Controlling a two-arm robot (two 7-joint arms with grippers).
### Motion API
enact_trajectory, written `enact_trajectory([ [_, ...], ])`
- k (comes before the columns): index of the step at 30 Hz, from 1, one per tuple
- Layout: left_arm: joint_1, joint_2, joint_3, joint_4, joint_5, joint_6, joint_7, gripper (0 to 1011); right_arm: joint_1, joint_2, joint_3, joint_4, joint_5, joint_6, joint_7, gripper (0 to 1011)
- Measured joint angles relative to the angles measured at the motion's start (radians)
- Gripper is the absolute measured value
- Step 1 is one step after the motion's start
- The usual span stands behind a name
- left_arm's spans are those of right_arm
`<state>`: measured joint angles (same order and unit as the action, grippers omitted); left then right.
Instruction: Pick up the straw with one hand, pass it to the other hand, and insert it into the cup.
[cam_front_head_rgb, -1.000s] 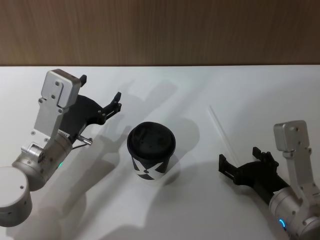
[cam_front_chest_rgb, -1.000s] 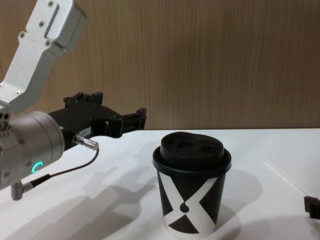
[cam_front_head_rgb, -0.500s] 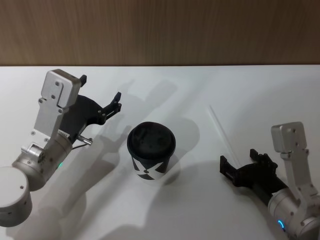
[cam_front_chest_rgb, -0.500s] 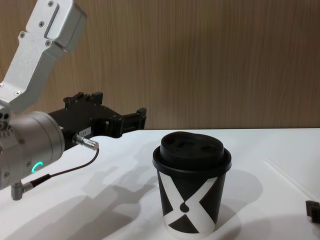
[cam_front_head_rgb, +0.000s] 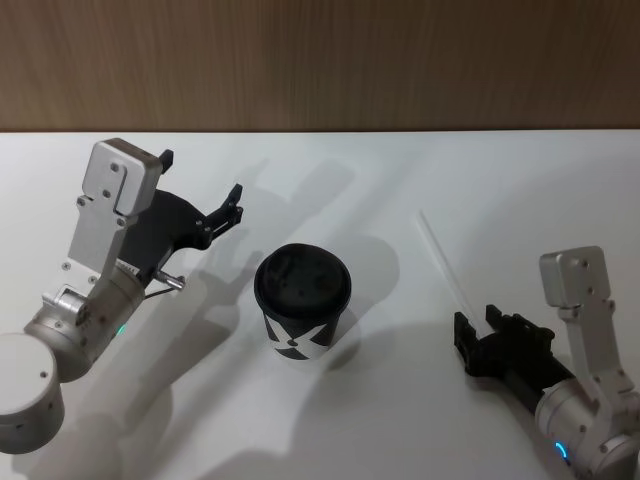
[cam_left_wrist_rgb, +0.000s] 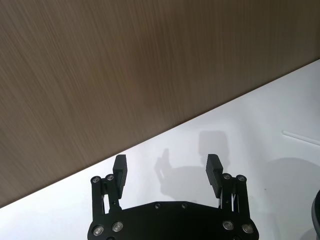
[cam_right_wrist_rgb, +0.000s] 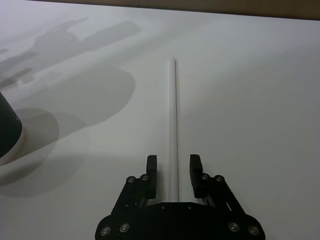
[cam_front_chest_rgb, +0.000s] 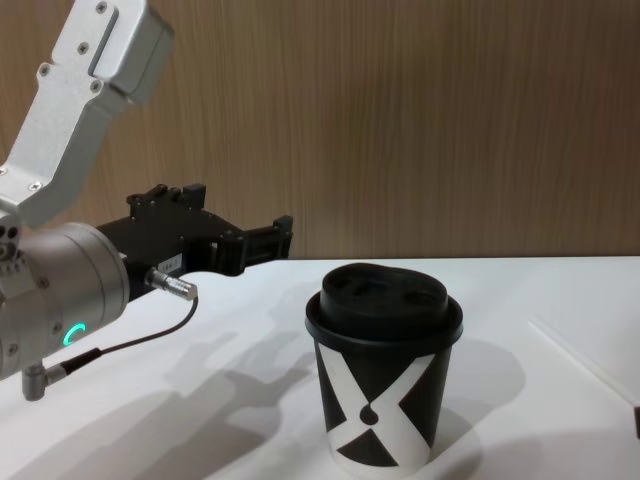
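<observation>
- White tabletop (cam_front_head_rgb: 520, 180) runs back to a brown wood-grain wall (cam_front_head_rgb: 320, 60).
- A thin white plastic straw (cam_front_head_rgb: 447, 266) lies flat on the table, well to the right of the black paper cup with the bold white X pattern (cam_front_head_rgb: 300, 318). The cup stands upright with its black domed lid (cam_front_head_rgb: 302, 280) on.
- The right gripper (cam_right_wrist_rgb: 173, 165) is down low at the near end of the straw. Its two black fingers (cam_right_wrist_rgb: 151, 172) sit one on each side of the tube with a narrow gap left, so it is not yet pinching.
- The left gripper (cam_front_head_rgb: 202, 178) hovers to the left of the cup and a little beyond it. Its fingers are spread wide and hold nothing.
- The step in hand looks like the first pick-up, with hand-over and insertion not yet done.
- Next the right fingers should probably press together squarely on the tube. A straw this light could roll or skid aside if one finger touches first.
- The lift should then keep the straw's far end free for the left gripper to take.
</observation>
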<state>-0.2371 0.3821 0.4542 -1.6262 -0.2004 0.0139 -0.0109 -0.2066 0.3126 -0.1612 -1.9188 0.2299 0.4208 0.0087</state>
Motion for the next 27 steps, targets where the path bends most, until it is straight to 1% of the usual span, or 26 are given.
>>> enact_trajectory([
  [1, 0.000, 0.000, 0.000, 0.000, 0.000, 0.000, 0.000, 1001, 0.000, 0.000, 0.000, 0.000, 0.000, 0.000, 0.000, 444],
  [2, 0.000, 0.000, 0.000, 0.000, 0.000, 0.000, 0.000, 1000, 0.000, -0.001, 0.000, 0.000, -0.001, 0.001, 0.001, 401],
  [3, 0.000, 0.000, 0.000, 0.000, 0.000, 0.000, 0.000, 1001, 0.000, -0.002, 0.000, 0.001, -0.002, 0.003, 0.002, 387],
  [5, 0.000, 0.000, 0.000, 0.000, 0.000, 0.000, 0.000, 1001, 0.000, -0.003, 0.001, 0.001, -0.003, 0.004, 0.003, 299],
  [7, 0.000, 0.000, 0.000, 0.000, 0.000, 0.000, 0.000, 1000, 0.000, -0.004, 0.001, 0.001, -0.004, 0.006, 0.005, 245],
  [8, 0.000, 0.000, 0.000, 0.000, 0.000, 0.000, 0.000, 1000, 0.000, -0.004, 0.001, 0.001, -0.004, 0.006, 0.005, 245],
  [9, 0.000, 0.000, 0.000, 0.000, 0.000, 0.000, 0.000, 1001, -0.001, -0.005, 0.001, 0.002, -0.004, 0.007, 0.007, 190],
  [12, 0.000, 0.000, 0.000, 0.000, 0.000, 0.000, 0.000, 1000, -0.001, -0.006, 0.002, 0.002, -0.006, 0.008, 0.011, 112],
  [13, 0.000, 0.000, 0.000, 0.000, 0.000, 0.000, 0.000, 1000, -0.001, -0.007, 0.002, 0.003, -0.006, 0.009, 0.013, 70],
  [21, 0.000, 0.000, 0.000, 0.000, 0.000, 0.000, 0.000, 1001, -0.001, -0.009, 0.005, 0.004, -0.010, 0.010, 0.021, 16],
  [27, 0.000, 0.000, 0.000, 0.000, 0.000, 0.000, 0.000, 1000, -0.001, -0.011, 0.007, 0.005, -0.016, 0.008, 0.026, 6],
])
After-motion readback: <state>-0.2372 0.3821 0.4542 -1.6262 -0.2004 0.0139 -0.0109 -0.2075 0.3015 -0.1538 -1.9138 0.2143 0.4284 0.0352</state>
